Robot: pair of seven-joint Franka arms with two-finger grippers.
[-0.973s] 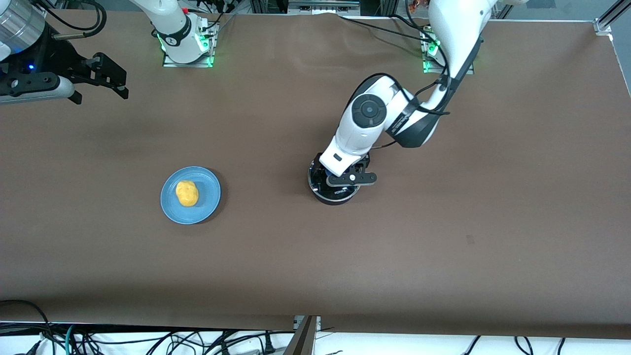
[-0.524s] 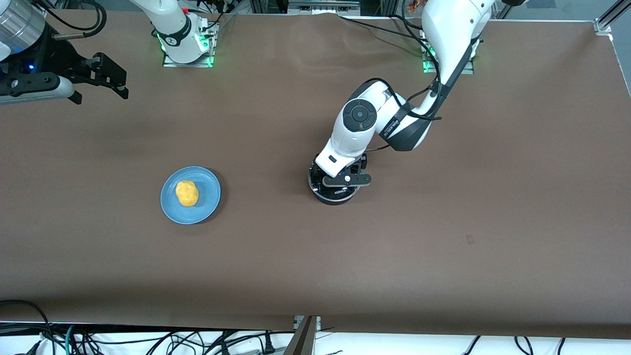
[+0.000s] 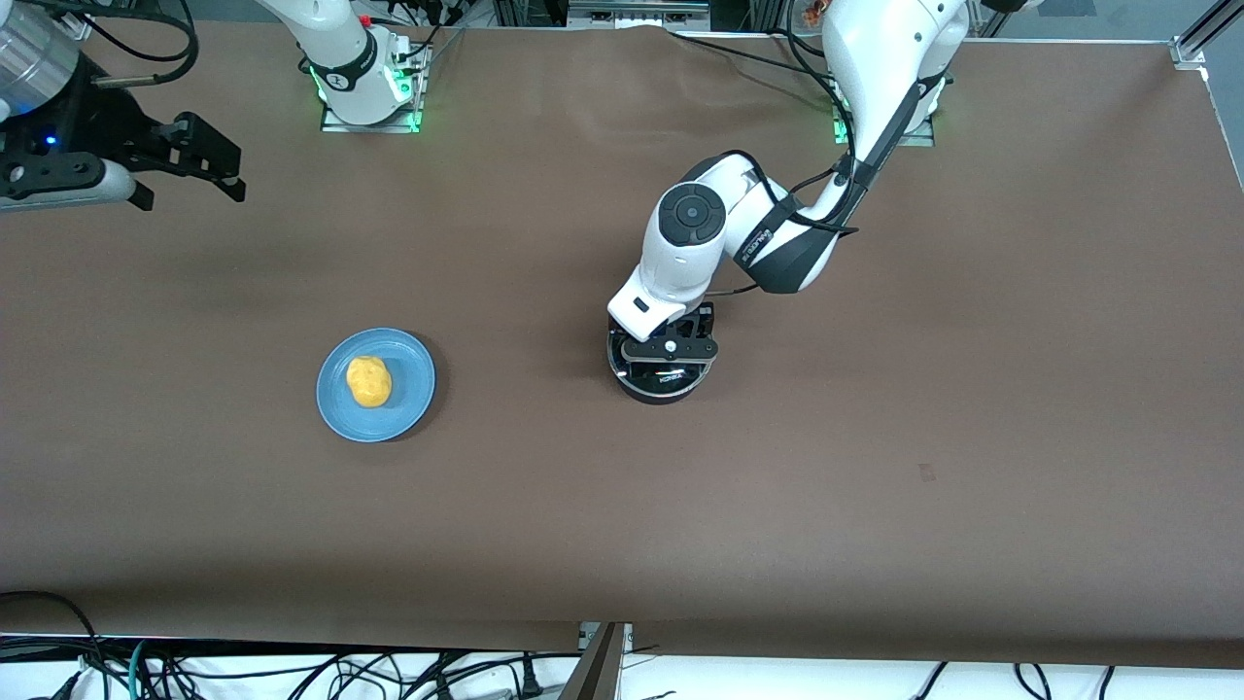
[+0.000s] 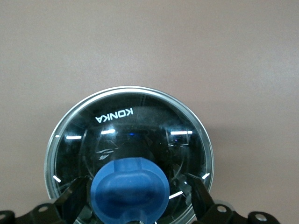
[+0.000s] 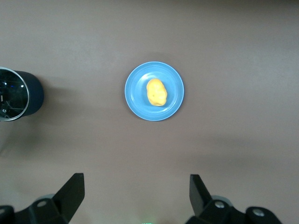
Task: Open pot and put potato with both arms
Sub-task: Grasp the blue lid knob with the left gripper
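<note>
Left gripper (image 3: pixel 667 356) sits low over the pot (image 3: pixel 661 374) at frame centre, fingers (image 4: pixel 202 196) spread either side of the lid's blue knob (image 4: pixel 130 186), not yet clamped. Left of it, the potato (image 3: pixel 368 381) rests on the blue plate (image 3: pixel 408 389). Upper left, the right gripper (image 3: pixel 209 156) waits, jaws wide apart.

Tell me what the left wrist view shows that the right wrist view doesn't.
Only the left wrist view shows the lid's blue knob and KONKA lettering, framed by the open left gripper. Only the right wrist view shows the potato on the blue plate, plus the open right gripper held high. Both show the pot with its glass lid and the brown table.
</note>
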